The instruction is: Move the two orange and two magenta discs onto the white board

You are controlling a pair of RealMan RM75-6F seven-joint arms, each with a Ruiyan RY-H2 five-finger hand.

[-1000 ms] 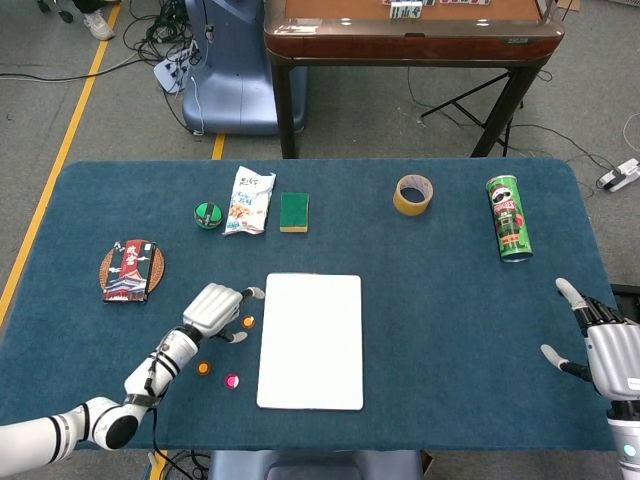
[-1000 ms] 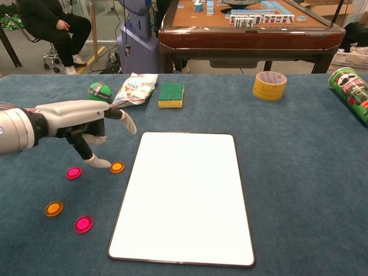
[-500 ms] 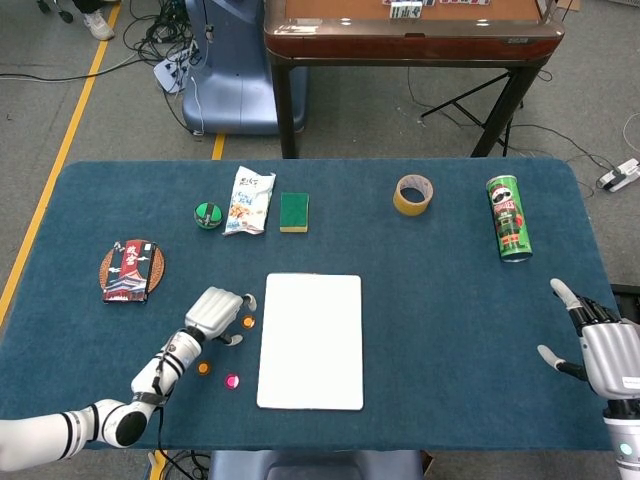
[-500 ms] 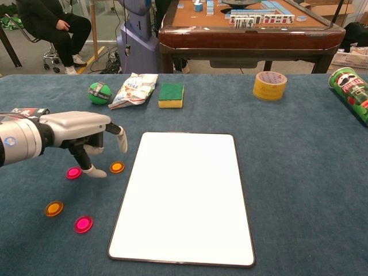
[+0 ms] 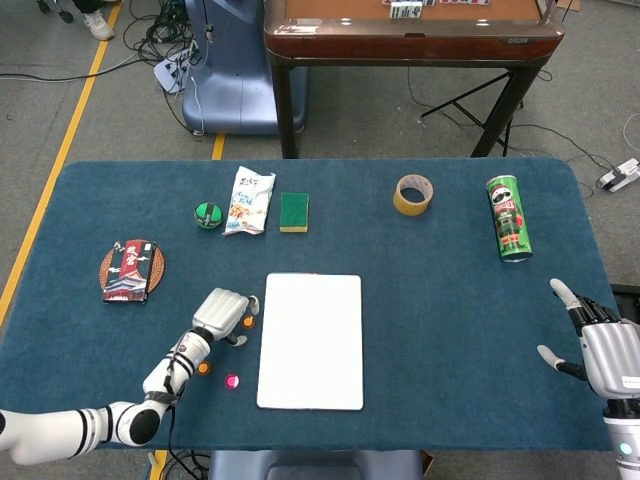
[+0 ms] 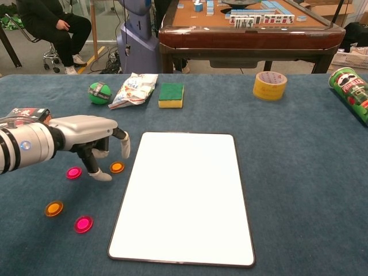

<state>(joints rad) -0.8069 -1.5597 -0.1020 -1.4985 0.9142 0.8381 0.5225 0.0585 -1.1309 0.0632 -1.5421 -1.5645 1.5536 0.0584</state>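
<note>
My left hand [image 6: 86,135] hovers just beside the white board's [image 6: 184,195] left edge, fingers apart, holding nothing, fingertips bracketing one orange disc [image 6: 117,167]. A magenta disc [image 6: 73,172], second orange disc [image 6: 54,208] and second magenta disc [image 6: 83,223] lie on the table [image 6: 305,172], off the board. My right hand [image 5: 605,350] hovers spread at the right edge.

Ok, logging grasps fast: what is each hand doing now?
Left hand: holding nothing, fingers apart, poised over an orange disc.
Right hand: open, holding nothing.
</note>
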